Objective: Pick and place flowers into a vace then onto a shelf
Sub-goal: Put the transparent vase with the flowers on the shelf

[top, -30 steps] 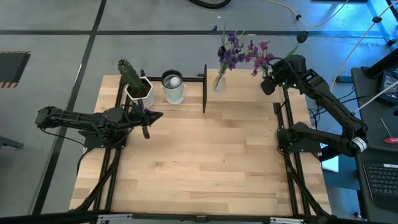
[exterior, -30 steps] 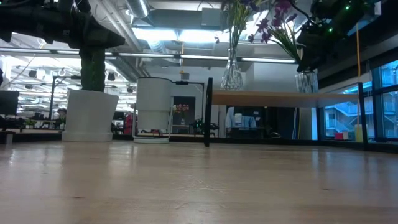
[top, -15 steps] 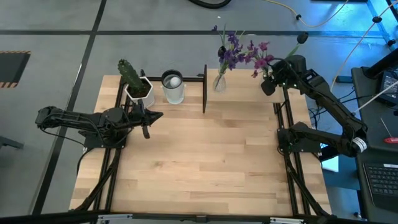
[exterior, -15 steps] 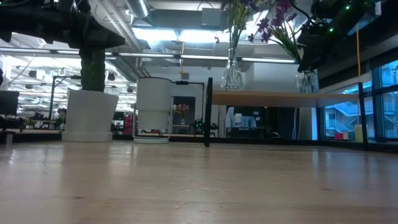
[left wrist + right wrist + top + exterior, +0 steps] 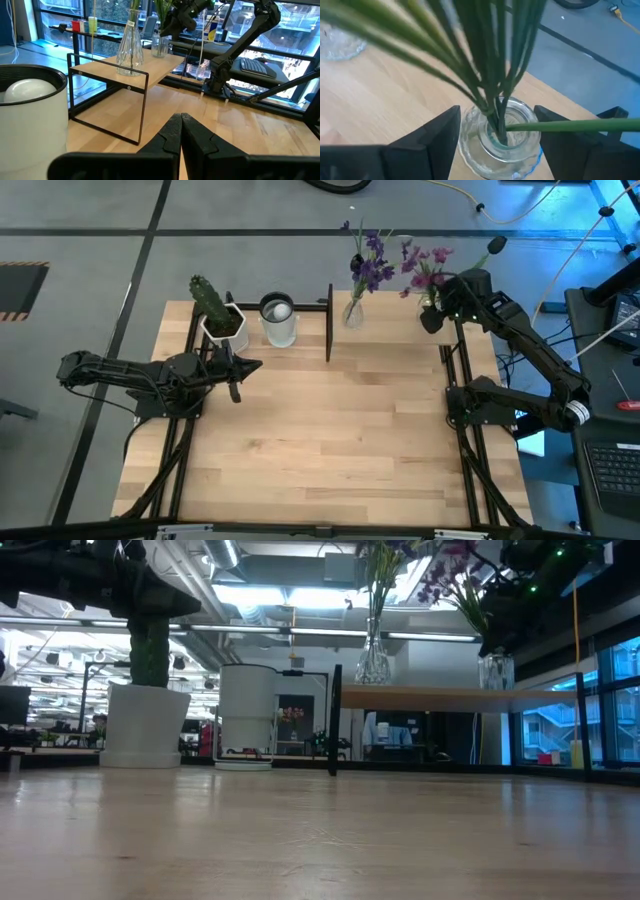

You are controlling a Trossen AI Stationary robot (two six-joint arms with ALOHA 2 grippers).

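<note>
Flowers [image 5: 424, 264]: pinkish-purple blooms, thin green stems fanning from glass vase [image 5: 501, 142].

Overhead view looks straight down on the table [image 5: 320, 440]; low view looks level across it; both share the shelf [image 5: 450, 697]. Wrist views sit close.

2 vases [image 5: 353, 311] with flowers [image 5: 372, 264] stand on the shelf [image 5: 430, 697], cactus [image 5: 209, 300] left.

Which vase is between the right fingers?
The vase with the pinker flowers, at the shelf's right end; the violet bunch's vase stands apart.
</note>
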